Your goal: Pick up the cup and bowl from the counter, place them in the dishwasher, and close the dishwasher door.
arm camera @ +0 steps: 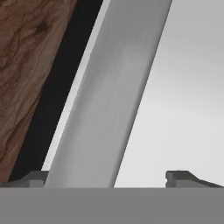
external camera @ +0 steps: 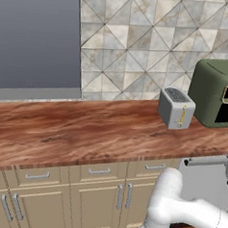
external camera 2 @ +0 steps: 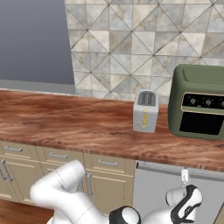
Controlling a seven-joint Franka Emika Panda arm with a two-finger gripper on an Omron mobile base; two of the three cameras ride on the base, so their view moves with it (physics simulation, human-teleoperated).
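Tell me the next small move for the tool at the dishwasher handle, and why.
Probably close on the handle: in the hand view the silver bar runs between the two fingertips of the open tool, and the right base view shows the tool at the top of the dishwasher door, which looks shut.

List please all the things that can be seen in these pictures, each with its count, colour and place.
counter: one, reddish-brown wood, across the scene over the cabinets.
cabinets: one row, beige with silver handles, under the counter.
toaster: one, silver-grey, standing on the counter left of the oven.
oven: one, dark green, on the counter at the right.
dishwasher door: one, grey, upright under the counter at the right.
handle: one, silver bar along the top of that door.
wall tiles: grey-beige pattern, behind the counter.
gripper: one, dark fingertips either side of the handle.
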